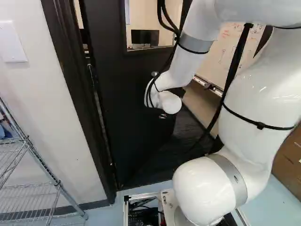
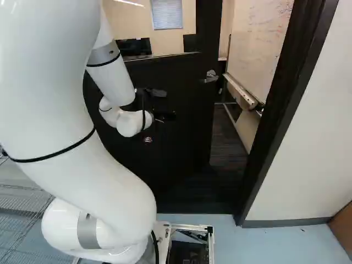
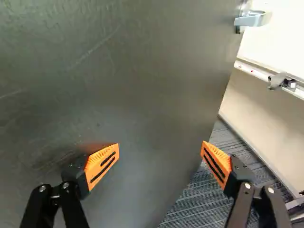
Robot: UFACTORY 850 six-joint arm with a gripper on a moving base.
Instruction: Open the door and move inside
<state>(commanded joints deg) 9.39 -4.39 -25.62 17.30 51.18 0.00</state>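
Left base view: set behind the arm (image 1: 254, 103), to its left, facing ahead, slightly down at the door (image 1: 122, 94). Right base view: likewise, from the arm's right. Both share door and whiteboard (image 2: 264, 44). Wrist view: much nearer, oblique to door; shares door handle (image 3: 251, 20) with right base view.

A black door (image 1: 129, 113) stands partly open in the middle of the left base view. A black computer screen (image 1: 145, 37) shows through its window (image 1: 150, 14). The big white robot arm (image 1: 258, 99) is on the right, partly in front of a whiteboard (image 1: 228, 52). At the left, a wire shelf (image 1: 41, 163) stands by a white wall (image 1: 56, 141), below a light switch (image 1: 13, 42). The floor (image 1: 277, 207) near us is light blue.
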